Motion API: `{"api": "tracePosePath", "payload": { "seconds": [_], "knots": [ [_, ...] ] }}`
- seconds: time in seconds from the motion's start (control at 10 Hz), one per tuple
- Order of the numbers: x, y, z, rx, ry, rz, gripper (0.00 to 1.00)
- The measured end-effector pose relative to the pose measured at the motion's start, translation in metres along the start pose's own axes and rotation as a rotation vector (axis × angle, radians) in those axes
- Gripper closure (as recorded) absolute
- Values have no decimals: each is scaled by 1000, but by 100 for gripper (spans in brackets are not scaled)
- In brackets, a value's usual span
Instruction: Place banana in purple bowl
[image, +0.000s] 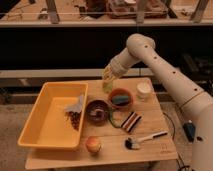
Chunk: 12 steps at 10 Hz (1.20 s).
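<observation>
My gripper (109, 75) hangs over the table's back edge, just behind the orange bowl. It is shut above the banana (107, 84), a small pale yellow-green piece that stands on the table below the fingers. The purple bowl (97, 110) stands in the middle of the table, in front of the gripper and slightly to its left. It is apart from the banana, and something small lies inside it.
A big yellow bin (45, 125) fills the table's left side. An orange bowl (120, 98) with a dark item sits right of the purple bowl. Also on the table are a white cup (143, 91), a striped packet (131, 121), a brush (145, 139) and a red-yellow fruit (92, 145).
</observation>
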Motion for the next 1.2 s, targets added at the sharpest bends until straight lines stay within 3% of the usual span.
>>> {"api": "tracePosePath", "payload": {
  "seconds": [0.1, 0.3, 0.6, 0.9, 1.2],
  "knots": [
    [-6, 4, 6, -9, -31, -23, 100],
    [-41, 15, 19, -34, -81, -82, 100],
    [-80, 46, 39, -80, -130, -124, 100],
    [-76, 61, 56, -93, -144, -96, 100],
    [-61, 69, 57, -67, -137, -46, 100]
  ]
}}
